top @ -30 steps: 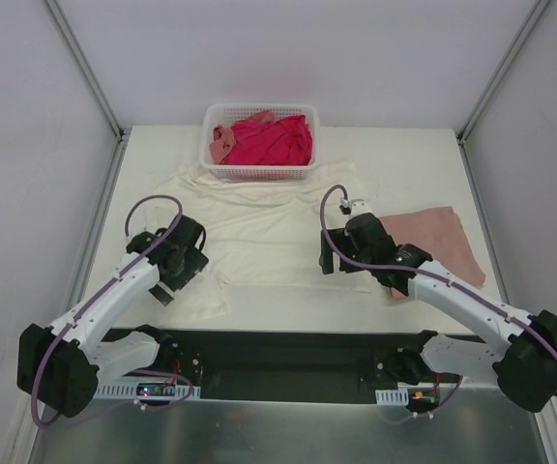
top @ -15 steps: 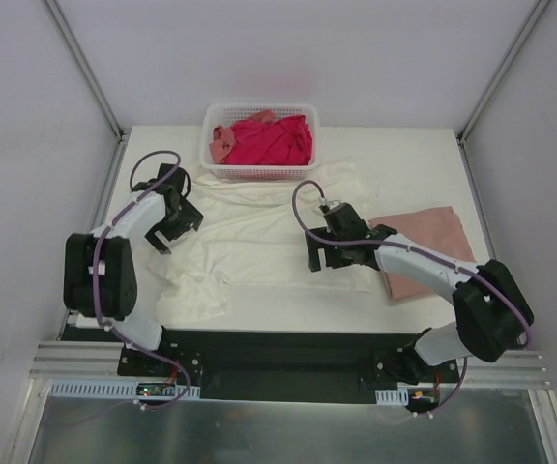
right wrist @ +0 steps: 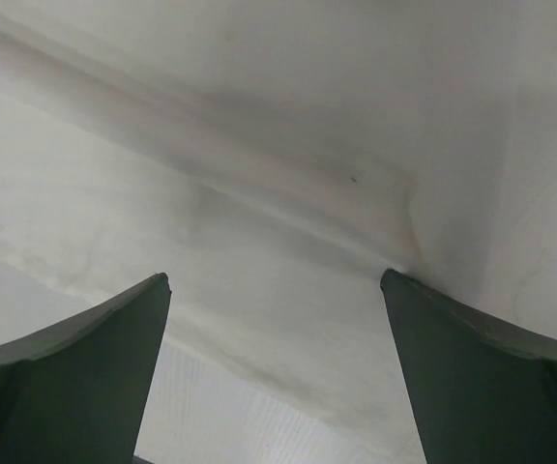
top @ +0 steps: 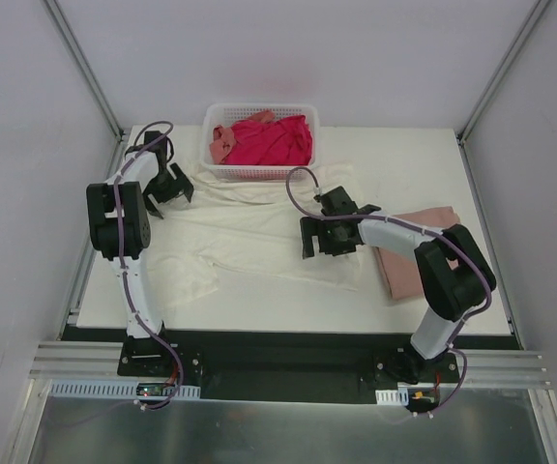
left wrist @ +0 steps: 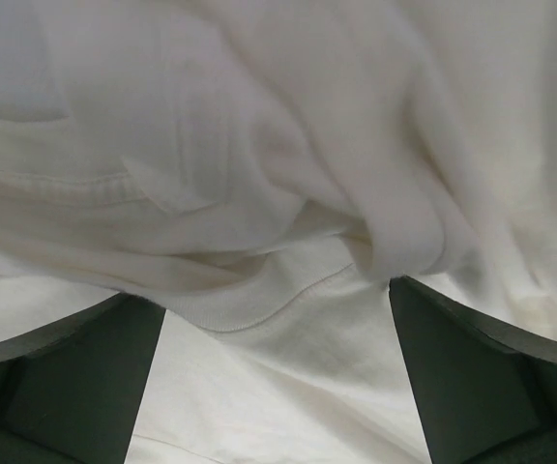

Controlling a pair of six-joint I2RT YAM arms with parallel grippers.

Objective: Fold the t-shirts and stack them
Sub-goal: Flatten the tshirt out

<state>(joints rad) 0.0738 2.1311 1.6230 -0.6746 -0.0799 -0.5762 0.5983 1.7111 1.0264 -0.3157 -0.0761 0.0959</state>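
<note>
Top external view: the cream off-white cotton t-shirt (top: pixel 249 232) lies rumpled on the white tabletop (top: pixel 404 155), just before the white plastic lattice basket (top: pixel 259 173). The left claw (top: pixel 169 191) is at its far-left edge and the right claw (top: pixel 327 247) over its right middle. Both wrist views show the claws released, fingers spread over cloth.

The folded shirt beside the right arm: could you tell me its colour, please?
The folded shirt is dusty pink, clearest in the top external view.
</note>
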